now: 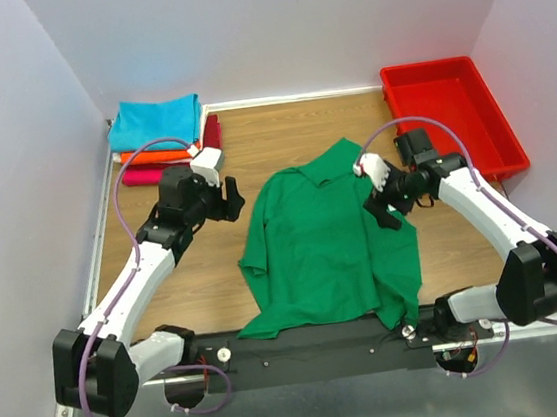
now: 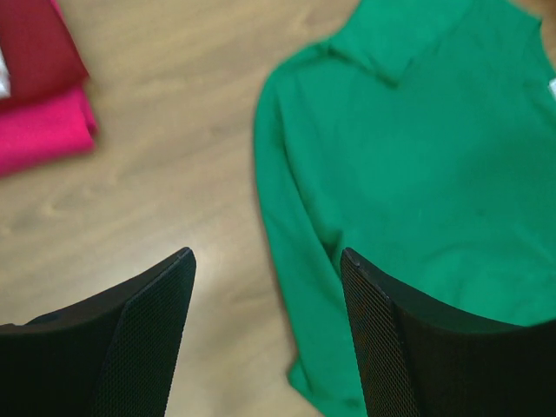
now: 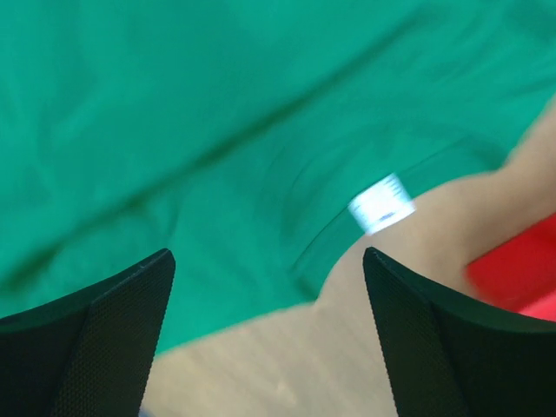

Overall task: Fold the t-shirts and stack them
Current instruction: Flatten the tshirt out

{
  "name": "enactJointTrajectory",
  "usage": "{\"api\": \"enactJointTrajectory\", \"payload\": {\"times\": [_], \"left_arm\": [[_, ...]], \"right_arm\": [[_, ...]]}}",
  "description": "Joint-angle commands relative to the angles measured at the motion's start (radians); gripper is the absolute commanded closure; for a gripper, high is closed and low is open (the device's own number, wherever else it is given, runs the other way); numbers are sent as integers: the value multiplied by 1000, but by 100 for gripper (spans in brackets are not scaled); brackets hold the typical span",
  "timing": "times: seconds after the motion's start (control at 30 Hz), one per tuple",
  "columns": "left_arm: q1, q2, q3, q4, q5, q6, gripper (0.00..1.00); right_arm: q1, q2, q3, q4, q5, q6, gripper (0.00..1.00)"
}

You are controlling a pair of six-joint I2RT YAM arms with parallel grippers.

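Observation:
A large green t-shirt [image 1: 323, 249] lies rumpled across the middle of the wooden table, its collar toward the right; it also fills the left wrist view [image 2: 417, 174] and the right wrist view [image 3: 174, 130]. Its small white neck label [image 3: 380, 203] shows by the collar edge. Folded t-shirts [image 1: 162, 136] sit stacked at the back left, turquoise on top of orange, dark red and magenta; the dark red and magenta ones [image 2: 39, 104] show in the left wrist view. My left gripper [image 1: 232, 200] hovers open just left of the green shirt. My right gripper [image 1: 385, 211] hangs open over its right shoulder. Neither holds anything.
A red plastic tray [image 1: 449, 114] stands at the back right, its corner [image 3: 521, 261] in the right wrist view. White walls close in the table at the back and both sides. A black rail [image 1: 304, 341] runs along the near edge under the shirt.

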Motion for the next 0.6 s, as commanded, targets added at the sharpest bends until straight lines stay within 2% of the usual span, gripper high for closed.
{"api": "enactJointTrajectory", "payload": {"times": [0.0,0.07,0.17,0.43,0.57], "left_arm": [[-45,-12,18,-72,-27,-73,25],[-52,22,60,-107,25,-111,26],[-62,76,86,-133,16,-130,27],[-75,177,64,-259,17,-199,30],[-134,202,49,-270,10,-214,32]], "right_arm": [[-2,-14,-83,-208,110,-145,8],[-3,-3,-110,-219,164,-145,11],[-6,29,-142,-210,198,-126,14],[-9,106,-246,-90,267,-80,18],[-9,136,-280,-49,275,-60,23]]}}
